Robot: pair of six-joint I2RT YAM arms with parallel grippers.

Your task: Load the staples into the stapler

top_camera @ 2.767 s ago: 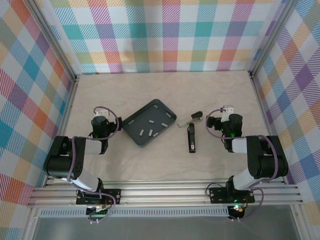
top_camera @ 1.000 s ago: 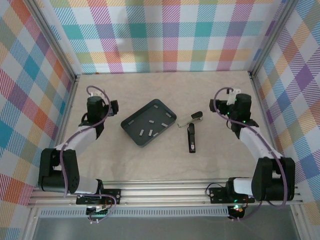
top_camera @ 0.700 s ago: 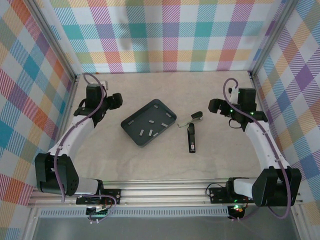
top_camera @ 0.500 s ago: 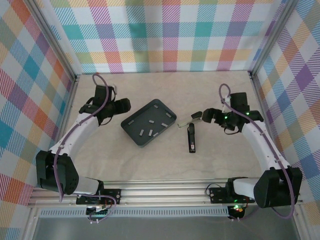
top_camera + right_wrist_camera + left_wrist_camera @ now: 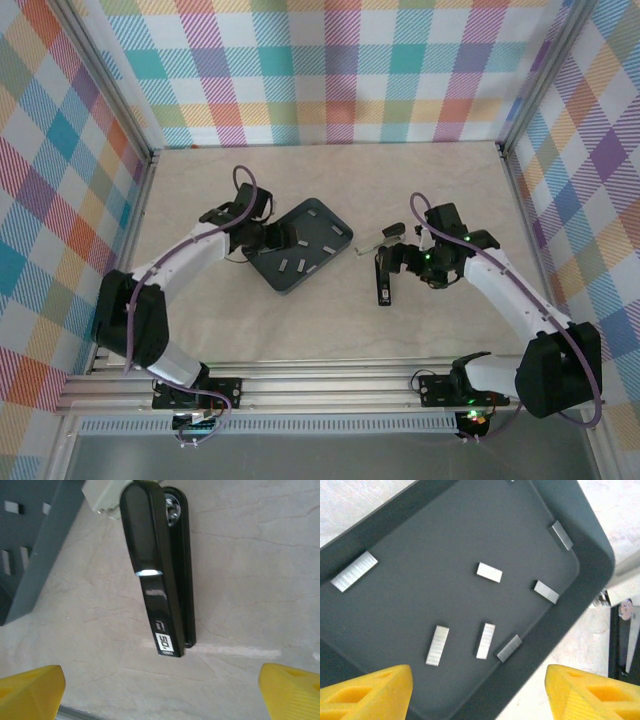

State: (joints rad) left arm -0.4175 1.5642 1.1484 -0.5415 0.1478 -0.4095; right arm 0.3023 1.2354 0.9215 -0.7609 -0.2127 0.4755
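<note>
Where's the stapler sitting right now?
In the overhead view the black stapler lies on the table, right of centre, just right of the dark grey tray.

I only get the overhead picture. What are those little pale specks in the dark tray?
Observer: The left wrist camera shows them up close. They are staples, short silver strips with fine ridges, lying loose on the floor of the tray.
Operator: And the black thing to its right?
Observer: A stapler. The right wrist camera shows a small white label reading 50 near one end.
Operator: Is either arm holding anything?
Observer: No. The left tool hangs open above the tray and the right tool hangs open above the stapler, with nothing between their yellow fingertips.
</note>
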